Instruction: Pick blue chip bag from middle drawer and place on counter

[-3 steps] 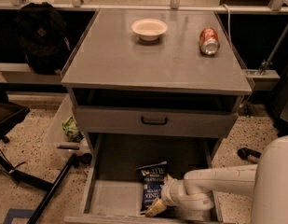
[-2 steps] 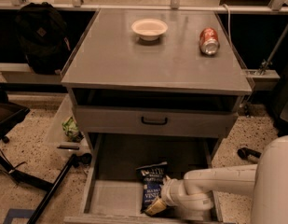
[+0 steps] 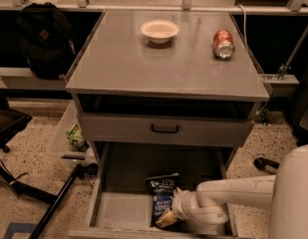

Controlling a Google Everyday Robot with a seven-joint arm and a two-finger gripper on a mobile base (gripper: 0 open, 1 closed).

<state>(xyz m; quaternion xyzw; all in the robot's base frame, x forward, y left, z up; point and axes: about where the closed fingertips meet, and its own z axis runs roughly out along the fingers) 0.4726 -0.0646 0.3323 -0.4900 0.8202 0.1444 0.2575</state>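
Observation:
The blue chip bag lies on the floor of the open middle drawer, near its front middle, dark navy with white lettering. My gripper reaches in from the right on a white arm and sits at the bag's lower end, touching or just over it. The counter is the grey cabinet top above.
A white bowl and a red soda can on its side sit at the back of the counter. A closed drawer front with a black handle is above the open drawer. A black backpack and a green bag are at the left.

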